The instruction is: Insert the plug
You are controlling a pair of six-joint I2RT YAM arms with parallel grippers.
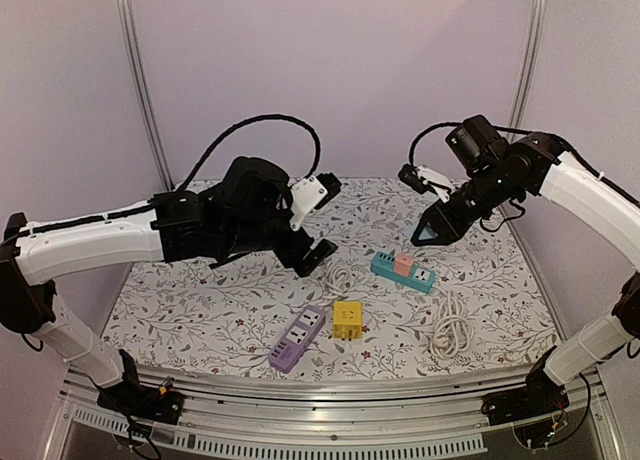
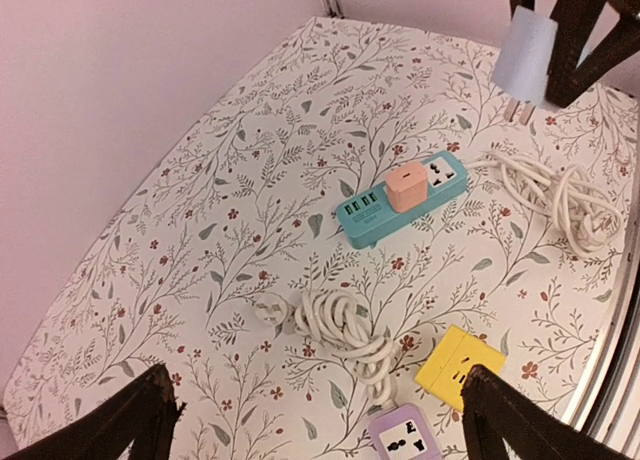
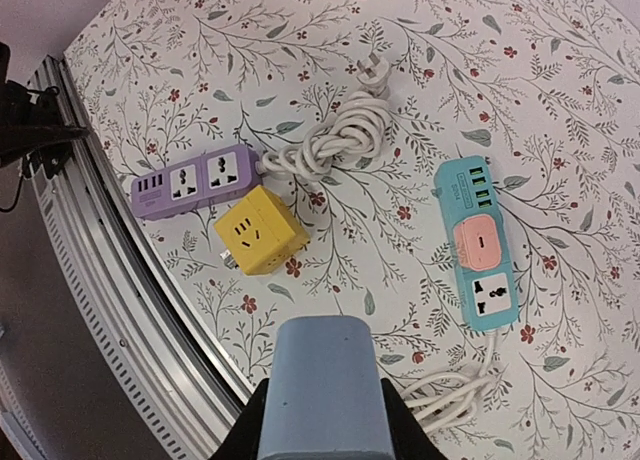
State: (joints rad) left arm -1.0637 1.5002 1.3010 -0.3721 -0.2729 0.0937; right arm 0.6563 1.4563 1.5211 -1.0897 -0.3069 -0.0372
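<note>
My right tool (image 1: 437, 228) is clenched on the pale blue plastic plug block (image 3: 325, 390), held up off the floral worktop (image 1: 200, 310), while my left tool (image 1: 318, 227) hangs released over the middle. The teal plastic power strip (image 1: 404, 271) lies near the right tool, below and slightly left of it in the top view. Its long axis runs across that view, with the free socket at the right end beside a pink adapter (image 1: 402, 265), so I judge the right arm nearer.
</note>
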